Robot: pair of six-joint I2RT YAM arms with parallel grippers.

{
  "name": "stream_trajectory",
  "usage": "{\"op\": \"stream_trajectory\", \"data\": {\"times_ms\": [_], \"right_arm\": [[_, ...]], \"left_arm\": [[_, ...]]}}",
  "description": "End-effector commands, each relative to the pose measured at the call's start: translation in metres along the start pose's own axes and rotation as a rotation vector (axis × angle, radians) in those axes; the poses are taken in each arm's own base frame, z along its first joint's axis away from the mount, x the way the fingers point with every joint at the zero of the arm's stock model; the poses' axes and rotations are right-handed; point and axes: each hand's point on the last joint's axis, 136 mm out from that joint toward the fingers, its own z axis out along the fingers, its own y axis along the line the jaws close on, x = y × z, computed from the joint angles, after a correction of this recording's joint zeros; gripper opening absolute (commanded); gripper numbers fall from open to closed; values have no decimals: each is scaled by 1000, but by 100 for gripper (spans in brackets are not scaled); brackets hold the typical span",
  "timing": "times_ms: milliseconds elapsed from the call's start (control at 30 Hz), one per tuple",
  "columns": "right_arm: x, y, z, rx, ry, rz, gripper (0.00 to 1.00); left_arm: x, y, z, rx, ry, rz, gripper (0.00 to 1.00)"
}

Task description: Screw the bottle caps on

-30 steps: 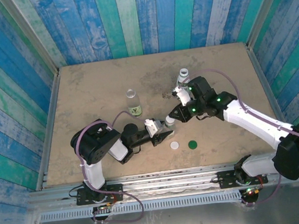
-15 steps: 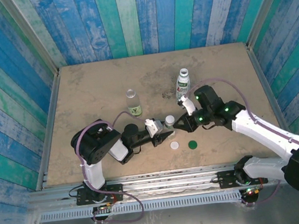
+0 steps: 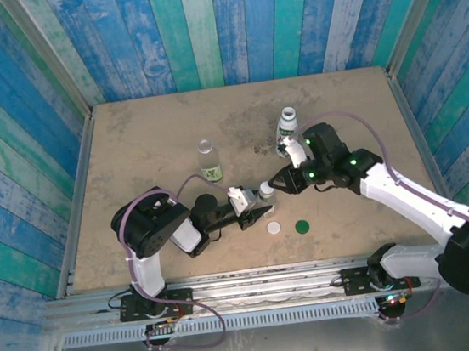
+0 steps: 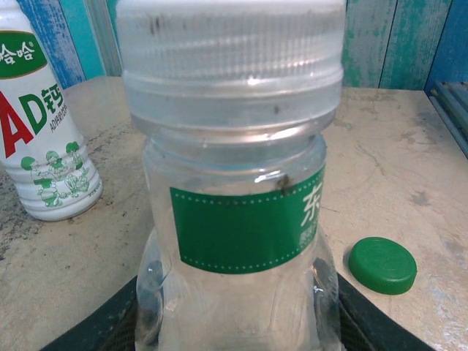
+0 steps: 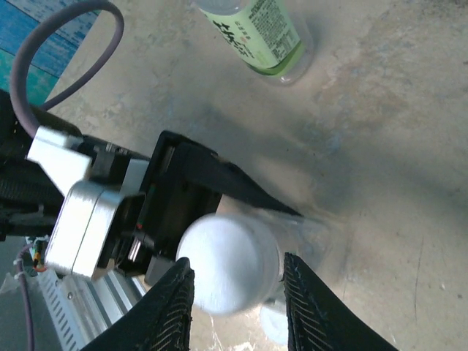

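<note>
Firstly, in the top view, the left end effector (image 3: 258,210) is clenched on the small bottle (image 3: 265,194) at the near middle of the desk (image 3: 145,144). The right end effector (image 3: 278,184) sits just right of the bottle's neck. A loose white cap (image 3: 273,228) and a green cap (image 3: 303,226) lie just near of the bottle. The white-wrapped bottle (image 3: 287,130) and the slim bottle (image 3: 208,162) stand farther back, both uncapped.

Next, in the left wrist view, the dark fingers (image 4: 110,329) press both sides of the small bottle's lower body. A white cap (image 4: 230,44) sits on its neck and appears level.

Finally, in the right wrist view, the white cap (image 5: 230,263) lies between the ribbed fingers (image 5: 172,307), which flank it closely. They are not pressing on it.

Probable faults:
- Fingers slip on the cap if their hold is too light.
- The thin bottle turns or buckles in the left grip under twisting load.
- Threads cross if the cap is pushed sideways.
- The loose caps are swept away if either arm drops.
</note>
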Motion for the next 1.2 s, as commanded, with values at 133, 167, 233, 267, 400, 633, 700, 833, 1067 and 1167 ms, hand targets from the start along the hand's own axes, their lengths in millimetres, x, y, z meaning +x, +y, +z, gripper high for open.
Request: {"op": "stream_trajectory", "data": {"times_ms": [133, 167, 233, 267, 400, 633, 700, 833, 1067, 1167], "right_arm": [[26, 13, 7, -127, 65, -8, 27], [33, 15, 6, -145, 73, 1, 27], [48, 23, 3, -190, 88, 5, 25], [51, 28, 1, -207, 87, 0, 24], [52, 45, -16, -251, 35, -62, 20], [41, 33, -41, -89, -58, -220, 44], [41, 28, -48, -34, -39, -273, 54], [34, 22, -63, 54, -8, -397, 71], [35, 40, -71, 41, 98, -727, 81], [33, 50, -64, 10, 176, -846, 81]], "left_arm": [[22, -4, -2, 7, 76, -47, 3], [23, -3, -3, 5, 81, -49, 3], [22, -2, -2, -1, 78, -46, 3], [22, -2, -2, -3, 79, -46, 2], [15, 0, -2, -11, 66, -37, 2], [2, 4, -9, -38, 79, 15, 2], [-10, 5, -12, -44, 68, 32, 2], [-18, 13, -18, -97, 125, 71, 1], [-32, -4, -27, -9, 160, 78, 0], [-41, -15, -33, 39, 130, 50, 0]]}}
